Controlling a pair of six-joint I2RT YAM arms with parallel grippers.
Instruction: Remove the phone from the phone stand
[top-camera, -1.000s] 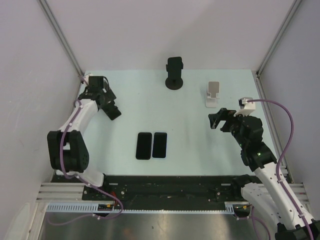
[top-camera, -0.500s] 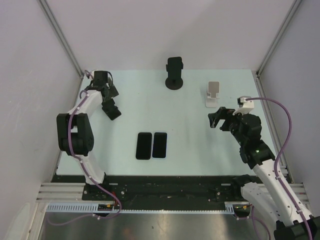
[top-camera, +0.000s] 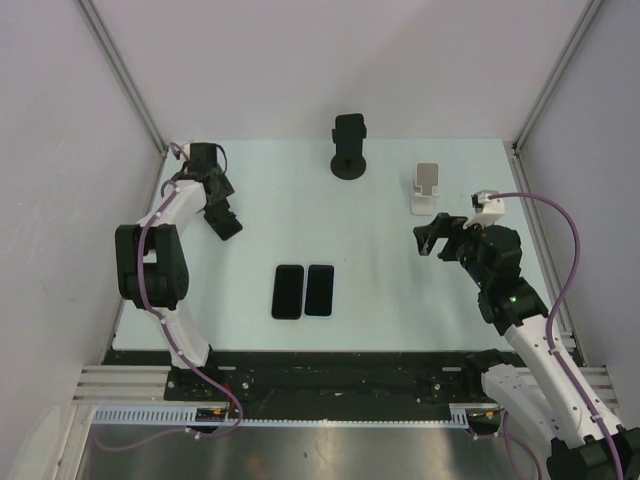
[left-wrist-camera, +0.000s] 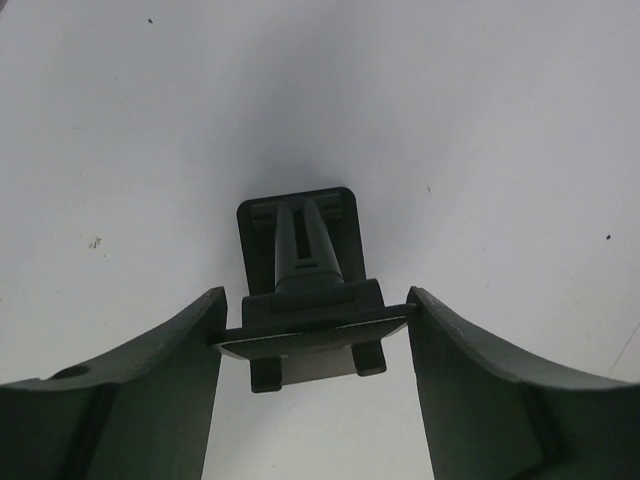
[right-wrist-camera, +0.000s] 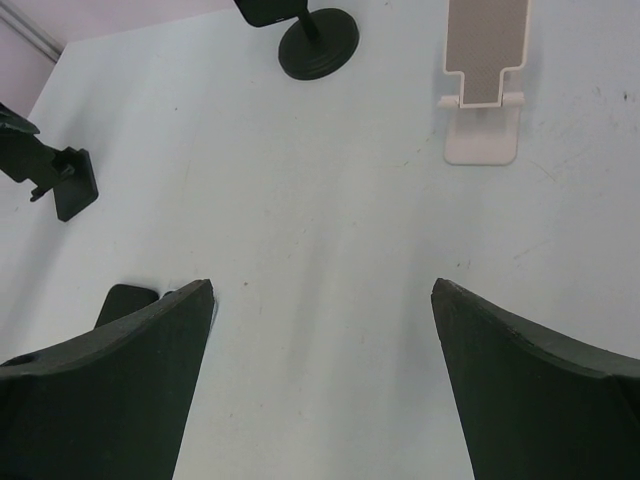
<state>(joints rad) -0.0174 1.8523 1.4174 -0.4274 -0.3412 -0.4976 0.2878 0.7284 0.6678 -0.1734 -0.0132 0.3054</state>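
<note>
Jaws are hanging wide apart on the right gripper (right-wrist-camera: 320, 285) above the pale tabletop (top-camera: 290, 200); over at the left, jaws of the left gripper (left-wrist-camera: 313, 300) are bracketing what looks like an empty phone (left-wrist-camera: 300, 340) holder, both edges meeting the fingers (left-wrist-camera: 150, 380), though I cannot tell whether they are clamping. It is the head of a small black stand (left-wrist-camera: 300, 240).

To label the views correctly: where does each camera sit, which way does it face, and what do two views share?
Top external: above and behind the bases, looking down on the table; left arm and right arm show.
Left wrist: on the left arm, facing a small black stand between the left tool's fingers.
Right wrist: on the right arm, facing across the table between the right tool's fingers.
Shared: right wrist and top both show the white stand.
</note>
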